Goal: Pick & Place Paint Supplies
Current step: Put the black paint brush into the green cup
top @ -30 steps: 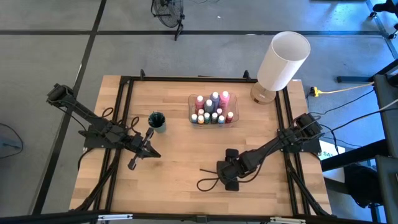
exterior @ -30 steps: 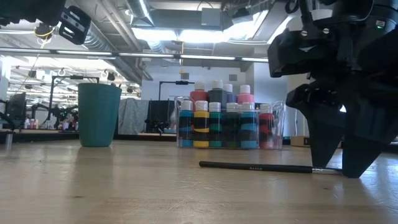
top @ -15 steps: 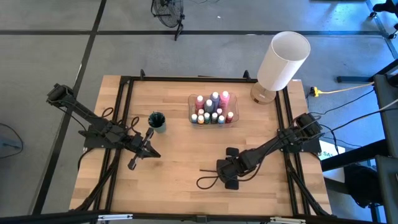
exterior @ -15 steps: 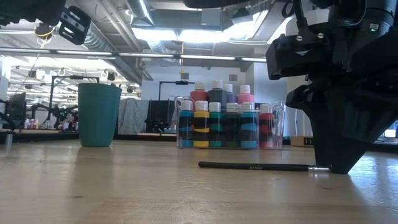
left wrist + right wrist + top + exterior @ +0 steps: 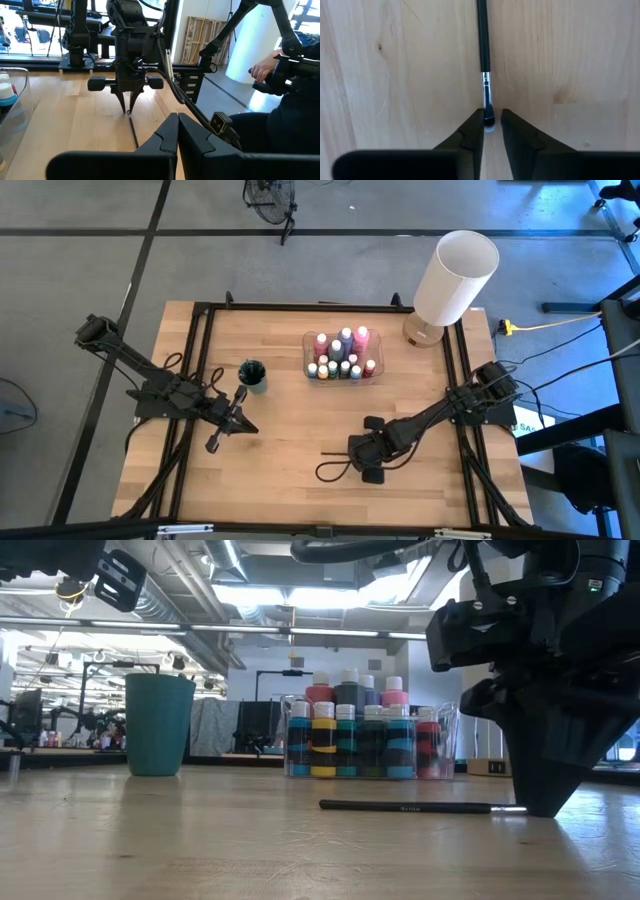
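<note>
Down at the tabletop near its front edge, the right gripper (image 5: pixel 492 122) stood with its fingers nearly together around the light tip of a paintbrush (image 5: pixel 483 45), the tip by the left finger and bare wood showing between it and the right one; they only bracketed it and did not yet press it. The brush (image 5: pixel 410 807) lay flat on the wood, its dark handle running away from the gripper towards the left arm's side of the table. The left gripper (image 5: pixel 178 131) waited with its fingers together above the left part of the table, near a teal cup (image 5: pixel 252 375).

Beyond the brush, a clear tray (image 5: pixel 375 367) held the paint bottles (image 5: pixel 347 735) standing upright and close together, taller ones with pink, grey and purple bodies behind and small white-capped ones in front. The table (image 5: pixel 285 435) was pale wood planks with visible grain and knots, framed by black rails. A big white cylindrical lamp (image 5: pixel 455 277) stood at the far right corner. Around the table was a grey concrete floor; a yellow cable (image 5: pixel 550 327) ran off to the right. In the low view, the room behind showed bright ceiling lights, pipes and workbenches. A person's hand (image 5: pixel 262 72) appeared in the left wrist view, beyond the table.
</note>
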Robot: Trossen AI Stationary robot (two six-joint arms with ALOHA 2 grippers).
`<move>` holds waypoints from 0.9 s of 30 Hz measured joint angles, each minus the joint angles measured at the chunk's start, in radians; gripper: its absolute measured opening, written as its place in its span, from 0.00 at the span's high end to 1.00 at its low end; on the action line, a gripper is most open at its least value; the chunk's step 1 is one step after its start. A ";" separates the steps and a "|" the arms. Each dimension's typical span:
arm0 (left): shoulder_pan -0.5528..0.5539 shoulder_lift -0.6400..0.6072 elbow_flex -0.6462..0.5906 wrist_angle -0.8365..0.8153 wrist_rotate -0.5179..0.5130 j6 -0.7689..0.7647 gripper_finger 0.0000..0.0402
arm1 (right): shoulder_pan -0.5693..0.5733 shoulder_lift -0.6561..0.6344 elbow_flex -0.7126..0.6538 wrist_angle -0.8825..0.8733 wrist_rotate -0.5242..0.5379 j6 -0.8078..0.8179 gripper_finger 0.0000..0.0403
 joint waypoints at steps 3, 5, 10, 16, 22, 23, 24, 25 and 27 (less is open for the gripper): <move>0.000 0.000 0.000 0.000 0.000 0.000 0.99 | 0.000 0.000 0.000 -0.002 -0.003 0.003 0.87; 0.000 0.000 0.000 0.000 0.000 0.000 0.99 | 0.000 0.000 0.000 -0.002 -0.004 0.003 0.91; 0.000 0.000 0.000 0.000 0.000 0.000 1.00 | 0.001 -0.001 0.000 -0.003 -0.009 0.003 0.99; 0.000 0.000 0.000 0.000 0.000 -0.002 0.98 | 0.001 -0.001 0.000 0.001 -0.008 0.003 0.99; 0.000 0.005 0.000 0.000 -0.062 -0.060 0.97 | 0.002 0.012 0.057 -0.065 -0.004 0.003 1.00; 0.000 0.009 0.000 0.000 -0.080 -0.061 0.96 | 0.004 0.015 0.074 -0.084 0.001 -0.001 1.00; 0.000 0.013 0.000 0.001 -0.095 -0.062 0.94 | 0.005 0.018 0.091 -0.101 0.008 -0.007 1.00; 0.000 0.018 0.000 0.002 -0.108 -0.062 0.93 | 0.007 0.020 0.105 -0.125 0.008 -0.010 1.00; 0.000 0.032 0.000 0.015 -0.131 -0.062 0.89 | 0.011 0.023 0.128 -0.176 0.003 -0.013 1.00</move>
